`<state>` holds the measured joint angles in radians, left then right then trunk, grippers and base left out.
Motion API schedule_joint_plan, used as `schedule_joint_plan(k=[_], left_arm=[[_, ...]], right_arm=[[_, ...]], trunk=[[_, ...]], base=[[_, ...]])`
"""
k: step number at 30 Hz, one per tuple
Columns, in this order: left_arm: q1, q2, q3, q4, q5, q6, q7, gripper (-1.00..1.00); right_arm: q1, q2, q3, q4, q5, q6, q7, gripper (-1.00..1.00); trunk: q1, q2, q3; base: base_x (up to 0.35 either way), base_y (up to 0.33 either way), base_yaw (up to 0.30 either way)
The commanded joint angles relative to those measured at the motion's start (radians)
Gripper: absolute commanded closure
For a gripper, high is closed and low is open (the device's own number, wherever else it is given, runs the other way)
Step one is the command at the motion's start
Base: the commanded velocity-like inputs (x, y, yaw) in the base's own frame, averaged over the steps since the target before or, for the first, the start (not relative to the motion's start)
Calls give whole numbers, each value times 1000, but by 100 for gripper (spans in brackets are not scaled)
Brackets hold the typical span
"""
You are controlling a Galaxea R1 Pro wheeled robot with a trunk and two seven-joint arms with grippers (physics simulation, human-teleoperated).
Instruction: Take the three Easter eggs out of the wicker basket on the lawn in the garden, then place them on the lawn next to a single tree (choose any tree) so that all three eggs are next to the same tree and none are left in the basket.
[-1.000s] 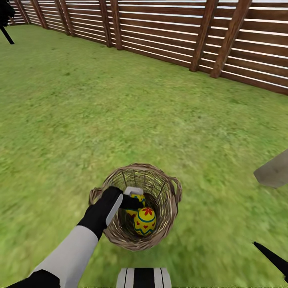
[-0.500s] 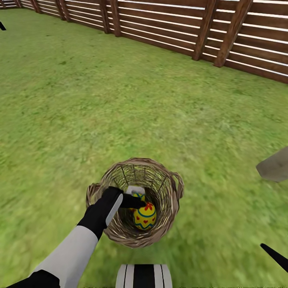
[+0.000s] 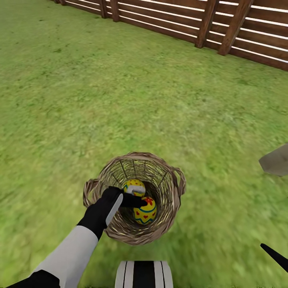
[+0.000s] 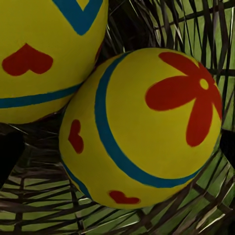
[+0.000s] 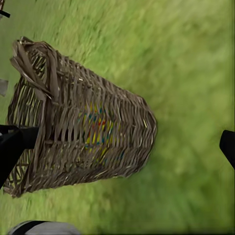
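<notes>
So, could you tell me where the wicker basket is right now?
In the head view the wicker basket stands on the lawn low at centre, with the left gripper reaching inside.

Not much else around, honestly. A brown wooden fence [image 3: 208,20] with horizontal slats and chunky slanted posts runs across the far top right. Over at the right edge there's a pale grey-tan slab [image 3: 276,161], cut off, can't tell what it is.
</notes>
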<state>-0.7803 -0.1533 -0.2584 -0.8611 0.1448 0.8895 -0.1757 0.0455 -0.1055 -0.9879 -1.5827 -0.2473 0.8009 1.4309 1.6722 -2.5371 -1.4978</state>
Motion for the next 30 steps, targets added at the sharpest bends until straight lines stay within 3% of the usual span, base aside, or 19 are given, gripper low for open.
schedule_joint_plan(k=[1,4,15,25,30], left_arm=[[-1,0,-1,-1,7,1,3,-100],[-1,0,-1,-2,7,-17,-4,-100],[-1,0,-8,-14,7,-33,-48,-100],[0,0,-25,-16,7,-35,-54,-100],[1,0,-31,-16,7,-54,-54,-100]], right_arm=[[1,0,0,0,-4,9,0,-100],[1,0,0,0,-4,10,0,-100],[1,0,0,0,-4,11,0,-100],[1,0,0,0,-4,11,0,-100],[1,0,0,0,-4,11,0,-100]], trunk=[[0,-1,-5],[2,-1,-16],[2,-1,-16],[6,-4,-55],[6,-4,-55]], base=[[0,0,0],[0,0,0],[0,0,0],[0,0,0],[0,0,0]])
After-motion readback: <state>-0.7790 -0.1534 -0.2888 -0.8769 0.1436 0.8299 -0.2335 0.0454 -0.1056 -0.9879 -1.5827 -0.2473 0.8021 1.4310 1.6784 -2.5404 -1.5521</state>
